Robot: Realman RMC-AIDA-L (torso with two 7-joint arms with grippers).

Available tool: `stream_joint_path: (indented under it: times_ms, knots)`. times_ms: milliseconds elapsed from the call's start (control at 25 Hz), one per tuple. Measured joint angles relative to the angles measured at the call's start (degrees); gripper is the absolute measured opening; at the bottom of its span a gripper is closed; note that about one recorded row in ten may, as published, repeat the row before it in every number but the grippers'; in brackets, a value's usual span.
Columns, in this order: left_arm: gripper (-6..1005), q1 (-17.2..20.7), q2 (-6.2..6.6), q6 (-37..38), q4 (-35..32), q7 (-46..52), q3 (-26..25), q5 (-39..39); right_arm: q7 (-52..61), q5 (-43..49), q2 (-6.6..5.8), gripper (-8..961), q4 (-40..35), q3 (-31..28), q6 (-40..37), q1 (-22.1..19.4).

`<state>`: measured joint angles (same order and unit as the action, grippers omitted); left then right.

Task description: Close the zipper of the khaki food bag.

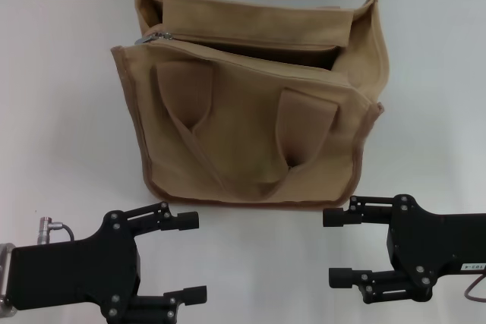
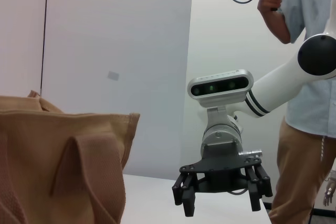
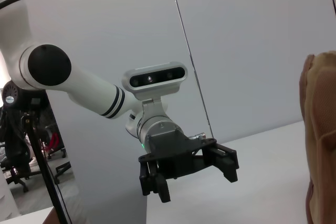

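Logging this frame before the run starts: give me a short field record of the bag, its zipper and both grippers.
bag: khaki food bag upright on the white table, handles hanging down its front
zipper: zipper open, top gaping
pull: silver pull at the bag's end on the robot's left
left gripper: left gripper open, in front of the bag, apart from it
right gripper: right gripper open, in front of the bag, apart from it
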<state>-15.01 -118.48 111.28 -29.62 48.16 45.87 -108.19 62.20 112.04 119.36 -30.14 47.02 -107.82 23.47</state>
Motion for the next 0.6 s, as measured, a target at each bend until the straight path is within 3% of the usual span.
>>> stream_joint_path:
  times_ms: [600]
  knots:
    - [801, -0.46, 0.0, -0.24, 0.0, 0.0, -0.02, 0.29, 0.02, -0.24, 0.04, 738, 0.71, -0.02, 1.33, 0.33]
